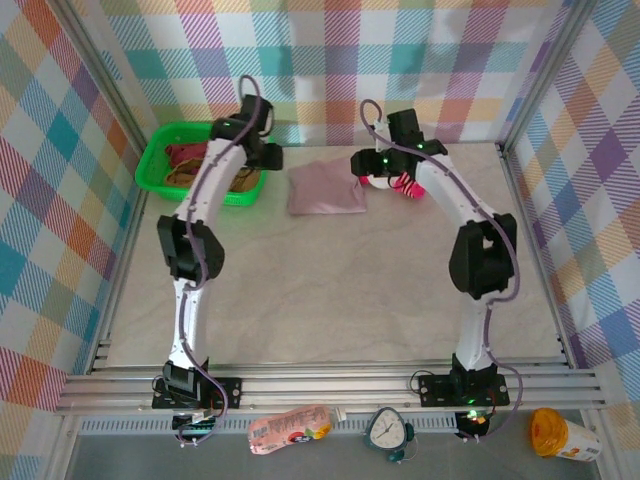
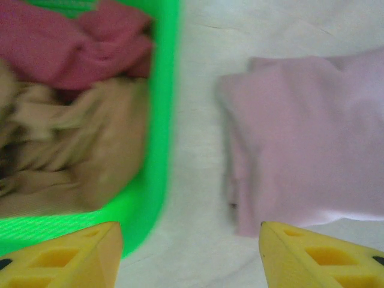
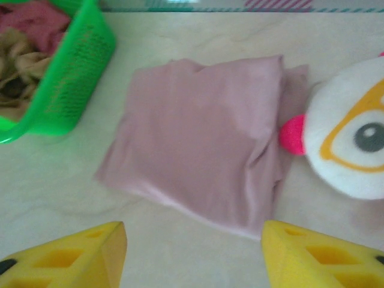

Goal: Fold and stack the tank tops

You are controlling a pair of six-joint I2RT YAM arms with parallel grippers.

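The mauve-pink tank top [image 1: 326, 188] lies folded into a rectangle on the table, also in the right wrist view [image 3: 204, 144] and the left wrist view [image 2: 306, 150]. The tan-brown tank top [image 2: 78, 150] and the maroon-red tank top [image 2: 78, 48] lie crumpled in the green basket [image 1: 160, 150]. My left gripper [image 2: 191, 252] is open above the bare table between the basket and the folded top. My right gripper [image 3: 195, 255] is open too, just short of the folded top's near edge, holding nothing.
A white plush toy [image 3: 354, 144] with a pink nose and striped body [image 1: 405, 185] lies touching the folded top's right side. The basket rim [image 2: 165, 120] is close to my left fingers. Open table stretches toward the front.
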